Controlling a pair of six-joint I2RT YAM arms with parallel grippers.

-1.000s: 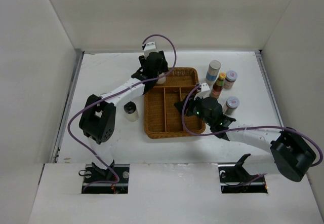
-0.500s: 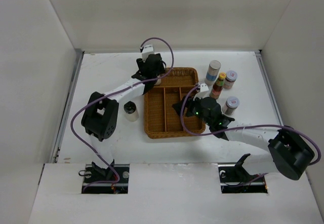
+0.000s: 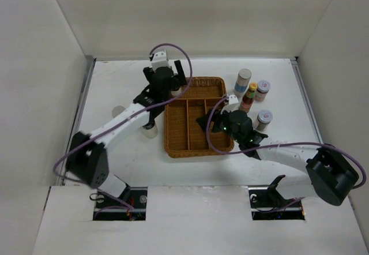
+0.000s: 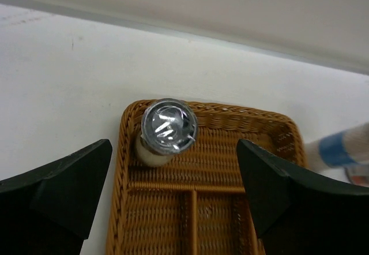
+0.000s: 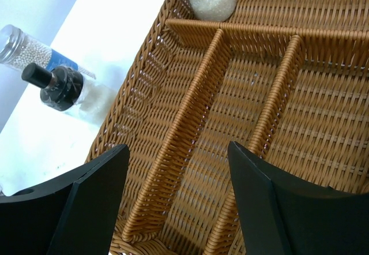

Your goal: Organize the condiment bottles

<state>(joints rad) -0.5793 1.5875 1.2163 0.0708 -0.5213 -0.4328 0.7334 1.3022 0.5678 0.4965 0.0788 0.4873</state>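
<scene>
A silver-capped white shaker stands upright in the far left corner of the wicker basket. My left gripper hovers above it, open, both fingers well clear of its sides. My right gripper is open over the basket's long compartments, holding nothing. Right of the basket stand a silver-capped blue-labelled bottle, a yellow-capped red sauce bottle and two short pale-lidded jars. A dark-lidded bottle sits left of the basket, half hidden under the left arm in the top view.
Another clear, blue-labelled bottle of white beads is further left of the basket. The basket's three long compartments hold nothing. White walls close the table in on three sides.
My left gripper has opened, let go of the silver-capped shaker in the basket corner, and drawn up and left. My right gripper opened wider and barely moved.
</scene>
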